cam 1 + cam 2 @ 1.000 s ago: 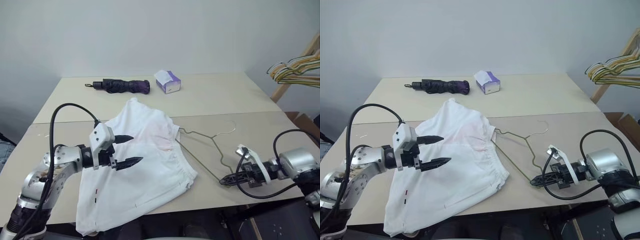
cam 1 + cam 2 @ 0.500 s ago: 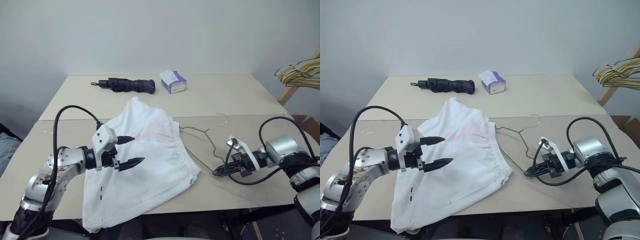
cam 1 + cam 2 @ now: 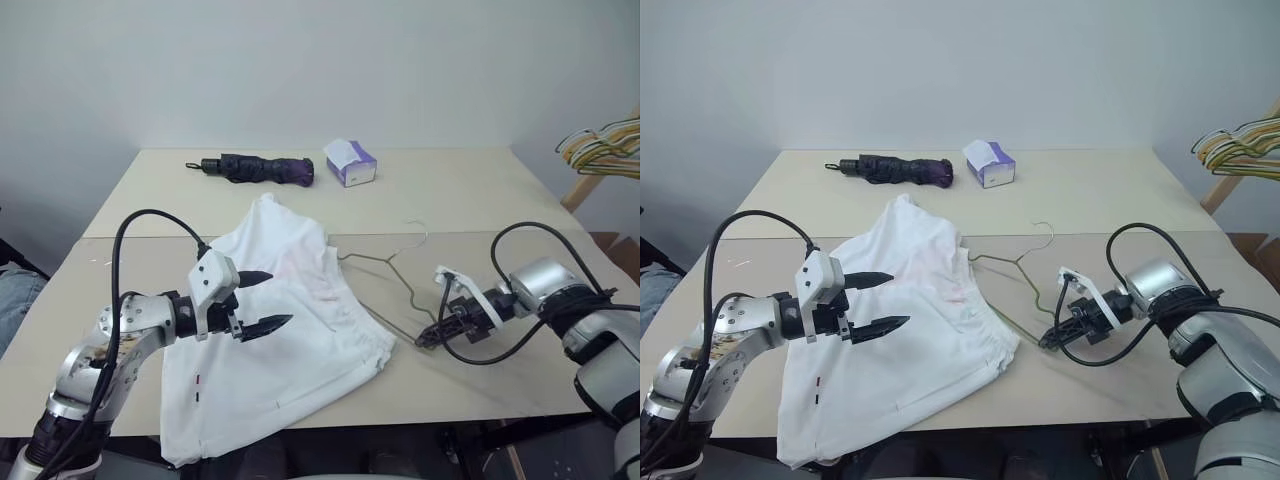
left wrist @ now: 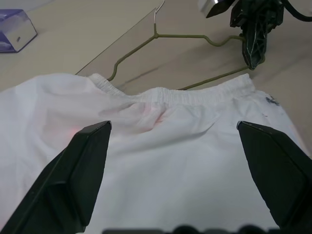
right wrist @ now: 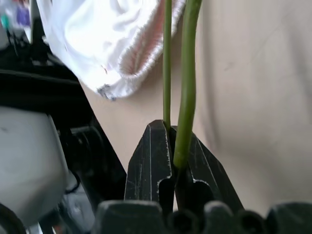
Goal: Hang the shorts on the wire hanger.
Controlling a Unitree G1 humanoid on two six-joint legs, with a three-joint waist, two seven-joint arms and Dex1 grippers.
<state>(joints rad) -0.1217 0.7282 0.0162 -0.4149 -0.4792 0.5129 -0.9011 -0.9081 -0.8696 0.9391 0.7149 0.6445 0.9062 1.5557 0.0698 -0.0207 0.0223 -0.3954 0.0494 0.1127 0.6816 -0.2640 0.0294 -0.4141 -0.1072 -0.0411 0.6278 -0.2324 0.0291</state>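
Shorts [image 3: 290, 340] lie flat at lower centre of the frame on the table [image 3: 470, 195], waistband toward the wire hanger [image 3: 385, 275] just beside them at centre right. Right gripper [image 3: 428, 340] is clamped on the hanger's lower corner. Left gripper [image 3: 262, 300] hovers over the shorts at left, fingers spread wide, holding nothing.

A big plain wall [image 3: 300, 70] stands behind everything, pale grey-white and bare. In front of it is a wide light tan table [image 3: 450, 195] with a thin line across the middle, like two tables pushed together. At about 3 o'clock, a wooden rack [image 3: 590, 175] leans at the edge with a bunch of coloured hangers [image 3: 600, 148] on it. The light is soft and even, with gentle shadows.
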